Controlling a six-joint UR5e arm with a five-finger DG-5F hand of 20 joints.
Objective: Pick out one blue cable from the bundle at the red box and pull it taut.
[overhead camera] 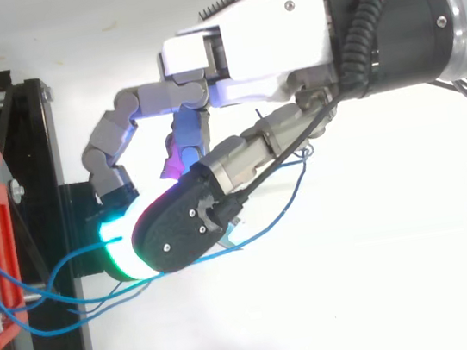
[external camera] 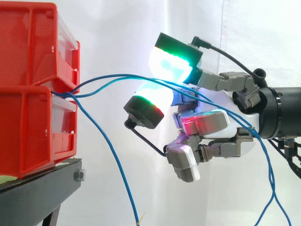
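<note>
Side view: hand [external camera: 221, 117] pinches blue cable [external camera: 108, 76] between glowing pads [external camera: 171, 63], just right of red bins [external camera: 33, 89]. Cable looks thin, limp, slick; keep your grip firm, near bins. Top view: cable [overhead camera: 68, 296] runs bins-to-hand, long axis left-right, sagging. You are not pulling rightward along it.

Free passage is left between the hand [external camera: 211, 122] and the stacked red bins [external camera: 28, 94], though it is crossed by slack blue cables [external camera: 112, 153]; below, the black stand [external camera: 42, 188] projects.
</note>
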